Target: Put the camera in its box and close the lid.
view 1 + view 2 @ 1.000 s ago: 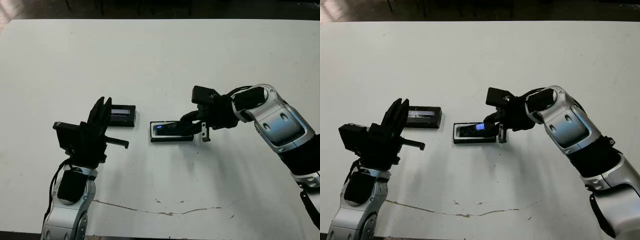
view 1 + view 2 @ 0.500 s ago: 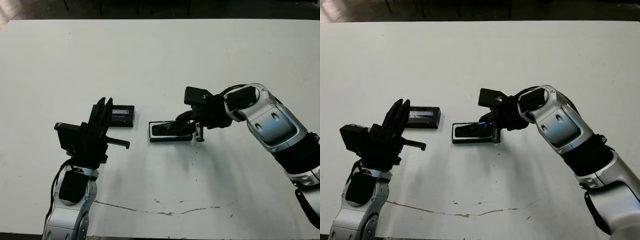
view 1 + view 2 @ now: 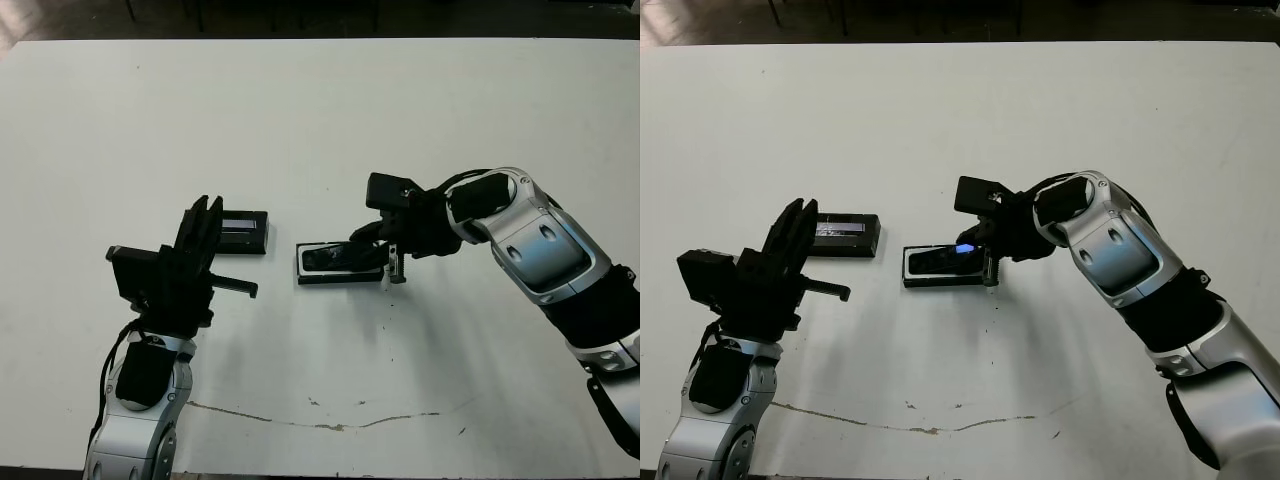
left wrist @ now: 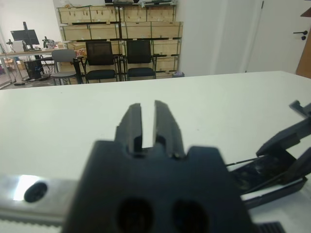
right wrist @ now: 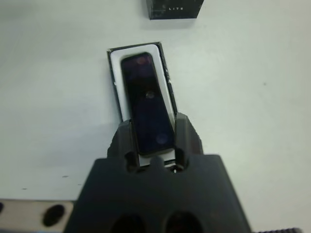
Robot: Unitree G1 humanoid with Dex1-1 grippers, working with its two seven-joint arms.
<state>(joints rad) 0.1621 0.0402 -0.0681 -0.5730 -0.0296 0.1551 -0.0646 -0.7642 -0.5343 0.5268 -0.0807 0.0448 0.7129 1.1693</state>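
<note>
Right gripper (image 5: 151, 145) clamped on slim black rectangular camera (image 5: 147, 99) | camera lies lengthwise over white-lined black tray box (image 5: 114, 68) | stripe-topped black lid (image 3: 244, 231) beside left gripper (image 4: 148, 127), fingers nearly together

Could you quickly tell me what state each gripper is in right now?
Left gripper: shut, holding nothing.
Right gripper: shut on the camera, over the box.

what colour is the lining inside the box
White: it frames the black camera inside the box, clearest in the right wrist view.
</note>
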